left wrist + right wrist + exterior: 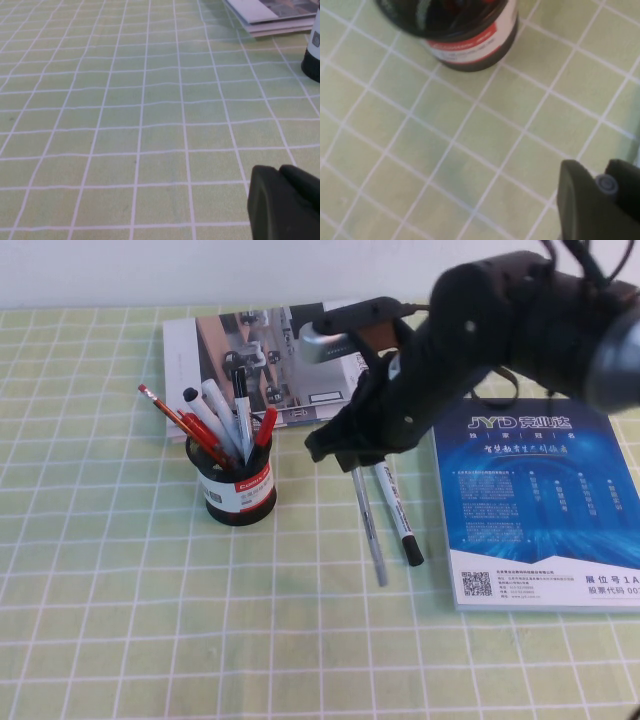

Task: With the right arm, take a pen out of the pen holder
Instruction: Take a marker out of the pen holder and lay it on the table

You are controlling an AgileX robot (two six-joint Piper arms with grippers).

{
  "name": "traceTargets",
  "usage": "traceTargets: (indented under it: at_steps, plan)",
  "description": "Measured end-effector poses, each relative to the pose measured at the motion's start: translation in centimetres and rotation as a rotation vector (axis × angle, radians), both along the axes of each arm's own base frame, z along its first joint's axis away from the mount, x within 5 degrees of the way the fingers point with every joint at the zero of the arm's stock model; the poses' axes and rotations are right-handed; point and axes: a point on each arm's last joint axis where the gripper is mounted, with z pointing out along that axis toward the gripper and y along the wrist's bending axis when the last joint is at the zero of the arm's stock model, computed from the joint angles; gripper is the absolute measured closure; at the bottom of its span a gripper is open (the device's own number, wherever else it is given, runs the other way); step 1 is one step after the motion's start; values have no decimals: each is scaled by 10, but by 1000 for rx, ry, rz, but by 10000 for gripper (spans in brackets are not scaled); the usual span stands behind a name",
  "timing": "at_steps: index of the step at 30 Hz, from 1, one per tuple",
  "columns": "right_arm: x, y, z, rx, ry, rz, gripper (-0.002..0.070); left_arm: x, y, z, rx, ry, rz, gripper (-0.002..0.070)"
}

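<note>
- Right gripper (345,454) is mid-table, between the pen holder (236,492) and the blue booklet (540,508), clamped on a grey pen (368,530).
- In the right wrist view, the pen's round grey end (605,184) sits between the two dark fingers (577,200). The holder's base shows beyond them, apart from the gripper.
- The grey pen slants out from the gripper toward the near side of the table. Can't tell whether its lower tip touches the checked cloth (150,620).
- A black-capped marker (398,515) lies just beside the grey pen on the booklet side, roughly parallel. Its upper end is hidden under the arm and its cap end is close to the booklet's left edge.
- The holder stands upright on the cloth to the left of the gripper, with a strip of bare cloth between them. It holds a red pencil (165,412), white markers and a red-capped pen, fanned out and mostly leaning left.
- A magazine (250,350) lies flat behind the holder. The pens' tops overlap its near edge in the high view, and the arm crosses its right corner.
- Open room: bare cloth across the whole near half and to the left of the holder. The right side is tight, with the marker and then the booklet's edge.
- Left gripper (285,205): only a dark part shows, low over bare cloth, well apart from the holder seen beyond it. Can't tell if it is open or closed.
</note>
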Motion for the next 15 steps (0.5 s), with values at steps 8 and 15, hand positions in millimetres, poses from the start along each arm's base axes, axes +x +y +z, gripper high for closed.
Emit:
traceTargets:
  at_steps: [8, 15]
  plan:
    - [47, 5, -31, -57, 51, -39, 631, 0, 0, 0, 0, 0, 0, 680]
    - [64, 6, -59, -44, 89, -69, 631, 0, 0, 0, 0, 0, 0, 680]
